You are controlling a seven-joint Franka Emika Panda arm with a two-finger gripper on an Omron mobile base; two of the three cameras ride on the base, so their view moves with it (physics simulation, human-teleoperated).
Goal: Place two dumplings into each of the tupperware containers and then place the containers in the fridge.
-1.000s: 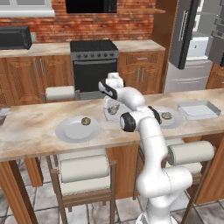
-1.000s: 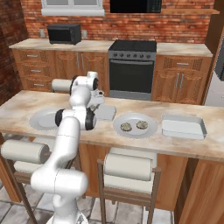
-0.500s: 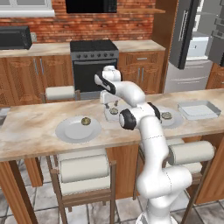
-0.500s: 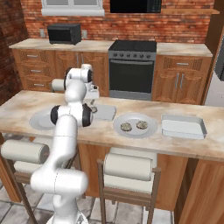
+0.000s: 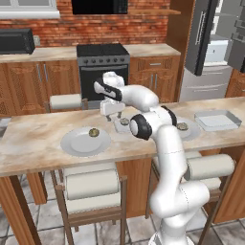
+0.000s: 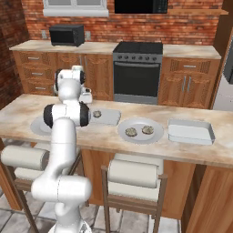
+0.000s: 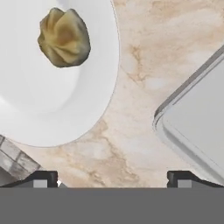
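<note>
The room is a kitchen with a red brick back wall (image 6: 136, 27) and a run of wooden cabinets (image 6: 41, 73) under a pale worktop. A tall dark fridge (image 5: 210, 43) stands open at the far right of the left base view, its door (image 5: 198, 38) with a silver bar handle swung out and pale shelves inside. A black oven (image 6: 136, 73) sits in the middle of the cabinet run, a black microwave (image 6: 66, 35) on the worktop to one side.

In front runs a long marble-patterned counter (image 6: 113, 139) with cushioned stools (image 6: 134, 175) tucked below it.

On the counter, in the right base view, one tupperware container (image 6: 191, 132) lies near the right end with nothing visible in it. A round white plate (image 6: 140, 130) beside it carries two dumplings (image 6: 131, 132). The second tupperware container (image 6: 107, 117) lies further left and holds one dumpling (image 6: 97, 114). A second white plate (image 5: 85, 142) lies at the left, close beside the second container, with one dumpling (image 5: 94, 132) near its far edge.

The gripper (image 5: 111, 115) hangs above the counter between that left plate and the second container, touching nothing. In the hand view its jaws stand wide with bare marble between them, the plate's dumpling (image 7: 64, 37) at upper left and a container rim (image 7: 183, 127) at right.
</note>
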